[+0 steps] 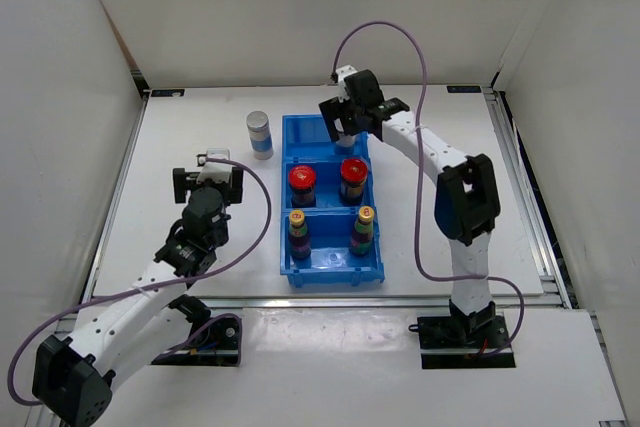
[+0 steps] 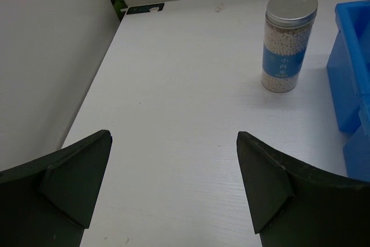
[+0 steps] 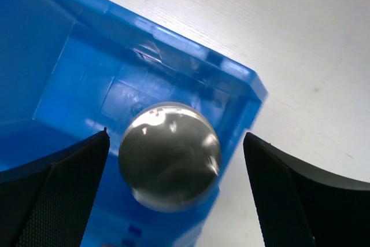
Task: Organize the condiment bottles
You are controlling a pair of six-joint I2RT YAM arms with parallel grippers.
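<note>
One silver-capped blue-white shaker stands on the table left of the bin; it also shows in the left wrist view. My left gripper is open and empty, near and left of that shaker. The second shaker's silver cap sits in the far compartment's right corner. My right gripper is open above it, jaws on either side of the cap and not touching. Two red-lidded jars stand in the middle compartment. Two yellow-capped bottles stand in the near compartment.
The blue three-compartment bin sits mid-table; its wall shows in the left wrist view and the right wrist view. White enclosure walls stand to the left, right and back. A purple cable loops over each arm.
</note>
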